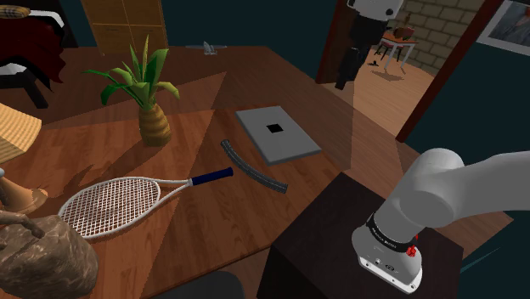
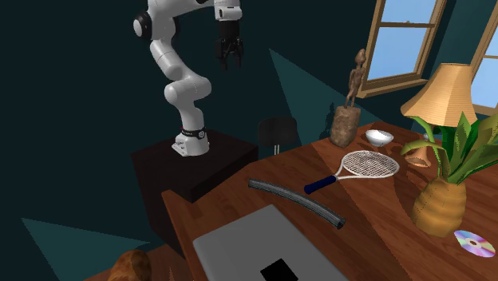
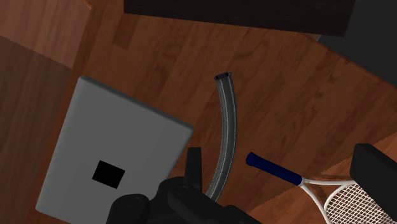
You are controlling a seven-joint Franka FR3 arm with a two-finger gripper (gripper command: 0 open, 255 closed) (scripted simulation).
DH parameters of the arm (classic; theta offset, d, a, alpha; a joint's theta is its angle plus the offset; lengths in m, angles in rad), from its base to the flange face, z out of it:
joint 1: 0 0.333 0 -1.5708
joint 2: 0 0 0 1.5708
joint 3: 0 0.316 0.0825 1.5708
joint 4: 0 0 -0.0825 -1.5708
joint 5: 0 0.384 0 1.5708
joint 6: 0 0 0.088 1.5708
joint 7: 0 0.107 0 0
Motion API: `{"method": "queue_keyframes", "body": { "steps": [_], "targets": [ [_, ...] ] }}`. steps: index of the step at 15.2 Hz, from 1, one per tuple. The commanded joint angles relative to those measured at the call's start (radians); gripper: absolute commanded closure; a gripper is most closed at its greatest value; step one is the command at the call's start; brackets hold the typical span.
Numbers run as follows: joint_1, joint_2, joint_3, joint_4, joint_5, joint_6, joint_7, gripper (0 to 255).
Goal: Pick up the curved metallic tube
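Tool [image 2: 227,61]: fingers apart, nothing between them. In the second exterior view it hangs high above the dark stand [image 2: 199,164], pointing down, well clear of the worktop [image 2: 375,231].

Wrist view: the tool [image 3: 283,153] looks down on the wooden worktop [image 3: 159,57]. Both black fingers are spread wide, with bare wood and the racket's handle showing in the gap.

Curved tube [image 3: 227,127]: dark grey with a slight sheen, lying flat on the worktop. Not held and not touched. In the wrist view one end of it passes close beside one finger. Its open end points towards the stand.

The tube lies between a flat grey slab [image 3: 114,153] with a black square on its top and the blue handle of a tennis racket [image 3: 305,181]. It is near both but touches neither.

Shoulder view: the tube [image 1: 252,166] sits just below the slab [image 1: 278,133]. The racket [image 1: 110,206] stretches off towards that view's left. The stand [image 1: 357,246] is at lower right.

Second exterior view: the tube [image 2: 295,199] arcs across the worktop between the slab [image 2: 255,247] and the racket [image 2: 363,165].

Further out:
- a potted plant [image 2: 443,199] in a pineapple-shaped pot
- a shiny disc [image 2: 468,243] just beside the pot
- a white bowl [image 2: 378,137]
- a lamp [image 2: 439,96] with a tan shade
- a brown figurine [image 2: 351,104] at the worktop's far end
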Motion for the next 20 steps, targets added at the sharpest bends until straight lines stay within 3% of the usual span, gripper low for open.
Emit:
{"method": "queue_keyframes", "body": {
  "steps": [1, 11, 20],
  "targets": [
    [0.000, 0.000, 0.000, 0.000, 0.000, 0.000, 0.000, 0],
    [0.013, 0.173, 0.015, -0.182, 0.018, 0.351, 0.039, 0],
    [0.029, 0.450, 0.026, -0.226, 0.037, 0.667, 0.067, 0]
  ]
}}
